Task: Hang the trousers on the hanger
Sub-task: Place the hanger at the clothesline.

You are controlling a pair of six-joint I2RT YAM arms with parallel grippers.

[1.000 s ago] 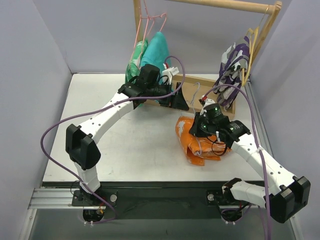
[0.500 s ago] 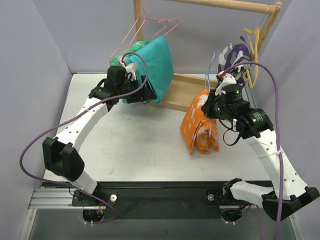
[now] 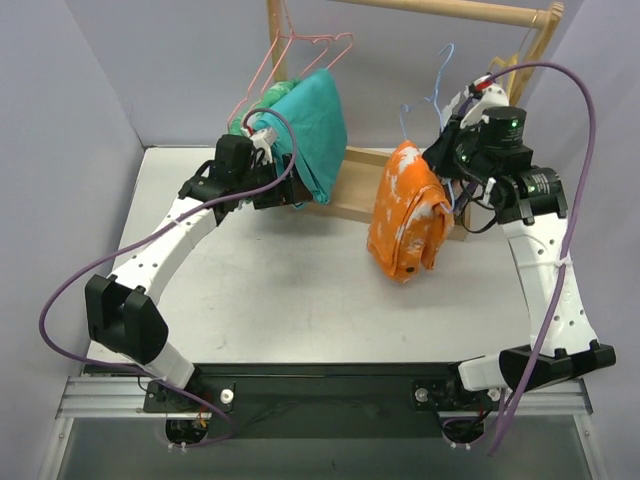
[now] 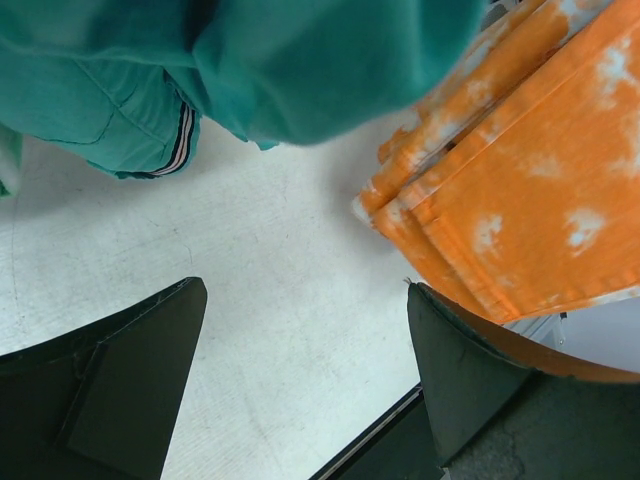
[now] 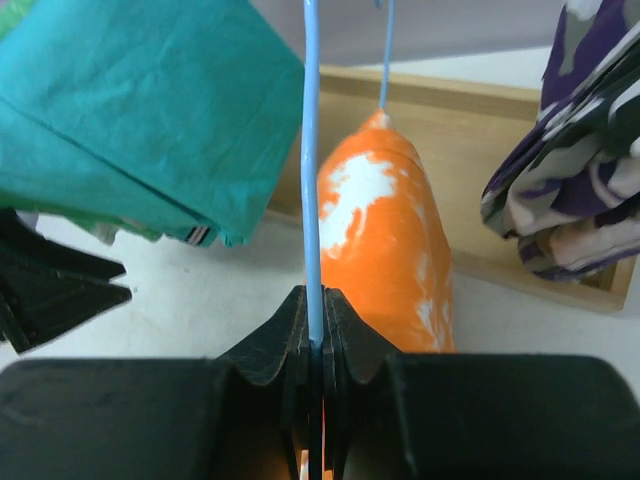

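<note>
Overhead, the orange trousers (image 3: 405, 215) hang folded just beside the right tool (image 3: 462, 110), in front of the wooden rack (image 3: 455, 10). The left tool (image 3: 288, 190) sits under a teal garment (image 3: 315, 120). From the left wrist, that tool's fingers stand wide apart, with only bare worktop (image 4: 280, 320) between them. From the right wrist, the right tool is clamped on the light-blue hanger (image 5: 311, 150), and the trousers hang from its far wire.
</note>
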